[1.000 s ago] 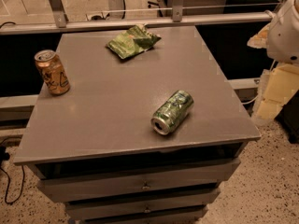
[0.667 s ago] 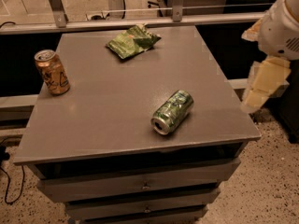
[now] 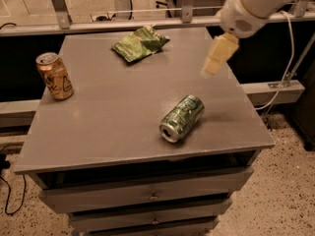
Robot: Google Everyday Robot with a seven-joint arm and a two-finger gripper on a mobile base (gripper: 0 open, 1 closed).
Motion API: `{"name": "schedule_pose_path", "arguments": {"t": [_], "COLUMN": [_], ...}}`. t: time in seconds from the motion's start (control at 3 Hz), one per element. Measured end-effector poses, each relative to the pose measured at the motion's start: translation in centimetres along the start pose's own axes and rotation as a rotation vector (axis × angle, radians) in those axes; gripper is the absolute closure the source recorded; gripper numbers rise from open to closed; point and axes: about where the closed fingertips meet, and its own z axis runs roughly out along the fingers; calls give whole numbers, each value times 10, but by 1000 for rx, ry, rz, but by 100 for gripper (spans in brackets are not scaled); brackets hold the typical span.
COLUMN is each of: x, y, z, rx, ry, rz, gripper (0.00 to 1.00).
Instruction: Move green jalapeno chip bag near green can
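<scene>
Since the earlier frames, the arm [image 3: 256, 4] has come in from the right side, and the end effector [image 3: 215, 59] is now over the right part of the tabletop [image 3: 113, 107], where before it was outside the edge. It shows as one pale, blurred shape pointing down and to the left, so it is not possible to say whether it is apart or together. It seems to hang above the surface without touching it, and it holds nothing.

The bag [image 3: 140, 44] lies flat near the far edge, about in the middle of it, in the same place as before. It is left of the end effector and well apart from it. The green can [image 3: 182, 118] lies on its side at the near right of the tabletop, its open top turned to the near left. It is well apart from the bag and also has not moved. An orange can [image 3: 54, 75] stands upright near the left edge. Under the tabletop there are drawers [image 3: 147, 195].
</scene>
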Motion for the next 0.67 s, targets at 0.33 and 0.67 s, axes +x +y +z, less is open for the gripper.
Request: {"name": "schedule_pose_path", "arguments": {"t": [0.33,0.67], "x": [-37,-37], "y": [-31,-31], "z": [51,51], "rx": [22,22], "ry": [-104,-104], "rz": [104,104], "gripper": [0,0]}}
